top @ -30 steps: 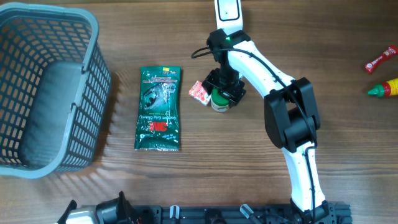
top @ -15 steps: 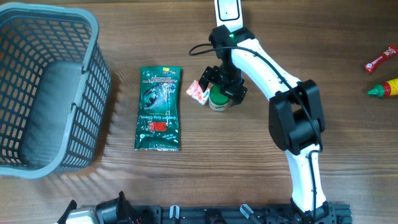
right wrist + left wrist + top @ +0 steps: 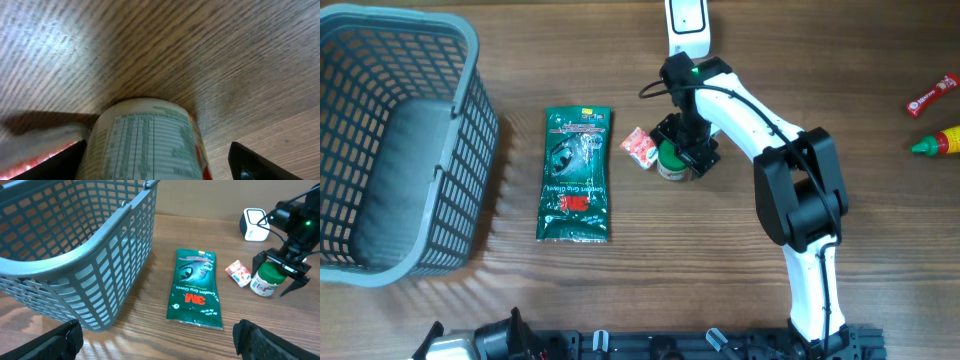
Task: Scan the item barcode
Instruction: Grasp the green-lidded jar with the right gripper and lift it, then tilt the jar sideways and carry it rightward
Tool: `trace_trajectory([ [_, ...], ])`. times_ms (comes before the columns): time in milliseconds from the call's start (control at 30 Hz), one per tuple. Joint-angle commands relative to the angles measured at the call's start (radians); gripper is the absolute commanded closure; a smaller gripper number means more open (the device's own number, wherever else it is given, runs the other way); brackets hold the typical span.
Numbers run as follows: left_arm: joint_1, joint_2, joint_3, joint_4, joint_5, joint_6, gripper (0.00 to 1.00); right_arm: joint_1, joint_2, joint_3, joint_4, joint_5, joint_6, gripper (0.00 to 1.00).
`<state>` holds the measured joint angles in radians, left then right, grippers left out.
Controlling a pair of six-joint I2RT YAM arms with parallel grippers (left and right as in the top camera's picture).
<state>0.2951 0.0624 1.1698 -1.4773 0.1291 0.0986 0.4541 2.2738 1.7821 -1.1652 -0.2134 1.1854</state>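
1. One grey mesh basket [image 3: 485, 140] is standing on the wooden table [image 3: 620, 290].
2. One green glove packet [image 3: 575, 175] is lying flat.
3. One small red-and-white packet [image 3: 639, 147] is lying near it.
4. One green-lidded jar [image 3: 265, 279] is standing upright.
5. One white scanner [image 3: 687, 20] is sitting at the far edge.
6. Two red condiment items are lying at the right: one sachet [image 3: 932, 95] and one green-tipped bottle [image 3: 940, 143].
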Motion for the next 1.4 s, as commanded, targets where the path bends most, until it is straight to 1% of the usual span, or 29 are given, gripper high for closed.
trace_trajectory([
  [0, 0.003, -0.006, -0.001, 0.003, 0.012, -0.002, 0.00, 0.001, -0.022, -0.018, 0.008, -0.058, 0.029, 0.13],
  [133, 0.003, -0.006, -0.001, 0.003, 0.012, -0.002, 0.00, 0.001, -0.022, -0.018, 0.008, -0.092, 0.049, 0.18],
  [167, 0.003, -0.006, -0.001, 0.003, 0.012, -0.002, 0.00, 0.001, -0.022, -0.018, 0.009, -0.092, 0.049, 0.24],
  [233, 0.003, -0.006, -0.001, 0.003, 0.012, -0.002, 0.00, -0.003, -0.023, -0.017, 0.008, -0.093, 0.046, 0.27],
  [267, 0.003, -0.006, -0.001, 0.003, 0.012, -0.002, 0.00, -0.006, -0.023, -0.016, 0.006, -0.104, 0.032, 0.30],
  [400, 0.003, -0.006, -0.001, 0.003, 0.012, -0.002, 0.00, -0.021, -0.029, -0.015, 0.006, -0.172, -0.064, 0.45],
  [467, 0.003, -0.006, -0.001, 0.003, 0.012, -0.002, 0.00, -0.029, -0.034, -0.015, 0.003, -0.199, -0.116, 0.46],
  [633, 0.003, -0.006, -0.001, 0.003, 0.012, -0.002, 0.00, -0.067, -0.054, -0.015, -0.042, -0.286, -0.327, 0.44],
  [733, 0.003, -0.006, -0.001, 0.003, 0.012, -0.002, 0.00, -0.114, -0.085, -0.014, -0.134, -0.285, -0.437, 0.44],
  [833, 0.003, -0.006, -0.001, 0.003, 0.012, -0.002, 0.00, -0.180, -0.155, -0.014, -0.232, -0.286, -0.583, 0.41],
  [900, 0.003, -0.006, -0.001, 0.003, 0.012, -0.002, 0.00, -0.224, -0.200, -0.014, -0.309, -0.343, -0.701, 0.40],
  [967, 0.003, -0.006, -0.001, 0.003, 0.012, -0.002, 0.00, -0.265, -0.235, -0.014, -0.386, -0.443, -0.840, 0.40],
  [1000, 0.003, -0.006, -0.001, 0.003, 0.012, -0.002, 0.00, -0.280, -0.246, -0.014, -0.418, -0.469, -0.880, 0.41],
  [1067, 0.003, -0.006, -0.001, 0.003, 0.013, -0.002, 0.00, -0.303, -0.268, -0.017, -0.446, -0.495, -0.938, 0.41],
  [1233, 0.003, -0.006, -0.001, 0.003, 0.012, -0.002, 0.00, -0.304, -0.318, -0.042, -0.446, -0.493, -0.950, 0.40],
  [1333, 0.003, -0.006, -0.001, 0.003, 0.012, -0.002, 0.00, -0.304, -0.387, -0.161, -0.446, -0.504, -0.965, 0.39],
  [1367, 0.003, -0.006, -0.001, 0.003, 0.012, -0.002, 0.00, -0.304, -0.414, -0.219, -0.446, -0.540, -0.984, 0.40],
])
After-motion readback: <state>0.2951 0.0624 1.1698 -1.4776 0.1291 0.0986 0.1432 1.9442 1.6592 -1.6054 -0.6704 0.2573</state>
